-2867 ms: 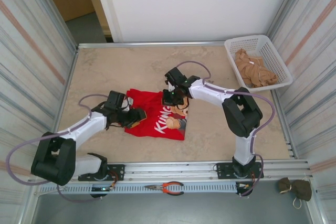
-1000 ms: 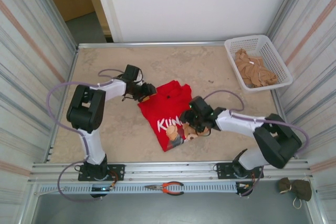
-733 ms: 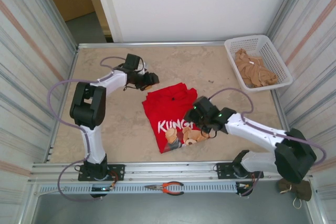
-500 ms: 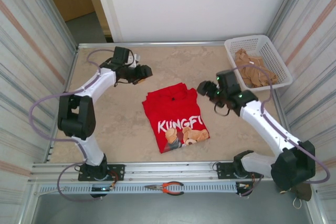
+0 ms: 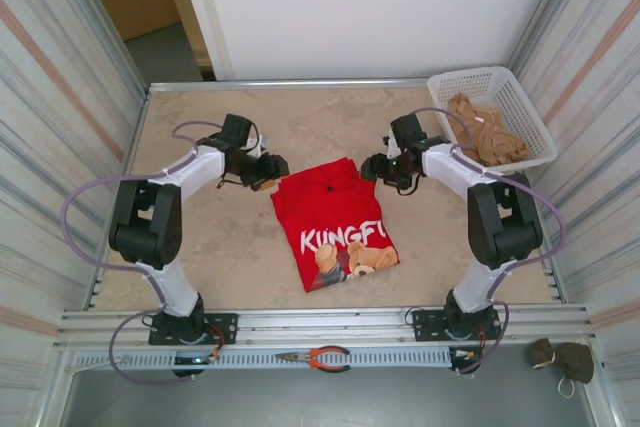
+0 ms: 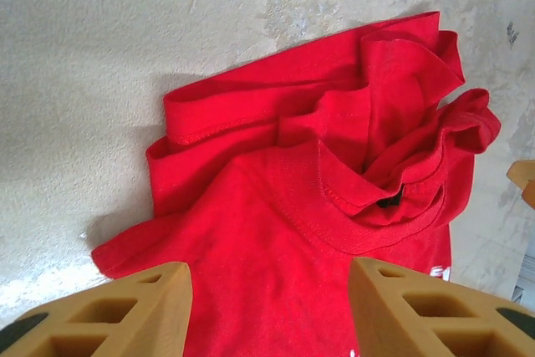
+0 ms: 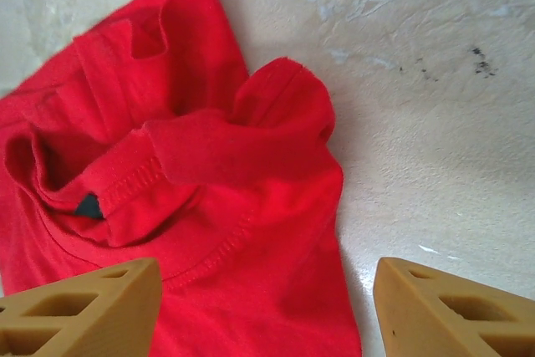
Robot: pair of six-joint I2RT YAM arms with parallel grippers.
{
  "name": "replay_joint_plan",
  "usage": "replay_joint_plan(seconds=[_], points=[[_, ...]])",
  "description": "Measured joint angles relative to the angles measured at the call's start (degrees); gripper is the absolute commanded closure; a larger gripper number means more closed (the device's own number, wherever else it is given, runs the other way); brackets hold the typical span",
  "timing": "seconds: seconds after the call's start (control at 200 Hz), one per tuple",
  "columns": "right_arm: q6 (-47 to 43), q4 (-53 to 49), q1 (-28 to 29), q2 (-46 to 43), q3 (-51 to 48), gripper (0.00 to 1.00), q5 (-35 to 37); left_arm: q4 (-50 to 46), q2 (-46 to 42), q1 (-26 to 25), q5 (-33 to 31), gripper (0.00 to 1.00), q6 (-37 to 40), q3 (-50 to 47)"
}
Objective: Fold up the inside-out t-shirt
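Now that both arms have swung back in, left end effector (image 5: 266,170) and right end effector (image 5: 377,168) sit jaws apart, empty, flanking the bunched collar end of the t-shirt (image 5: 335,222), mid-frame; fold likely unfinished.

Bare tabletop (image 5: 232,259) around the t-shirt (image 5: 335,219); basket (image 5: 470,74) in far-right corner.
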Motion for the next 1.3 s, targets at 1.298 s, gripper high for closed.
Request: replay_joint_plan(seconds=[1.298], points=[[-9.3, -10.7, 10.0, 15.8, 19.5, 0.63, 18.3, -9.0, 14.5, -9.9, -15.3, 0.53, 6.6, 17.4]])
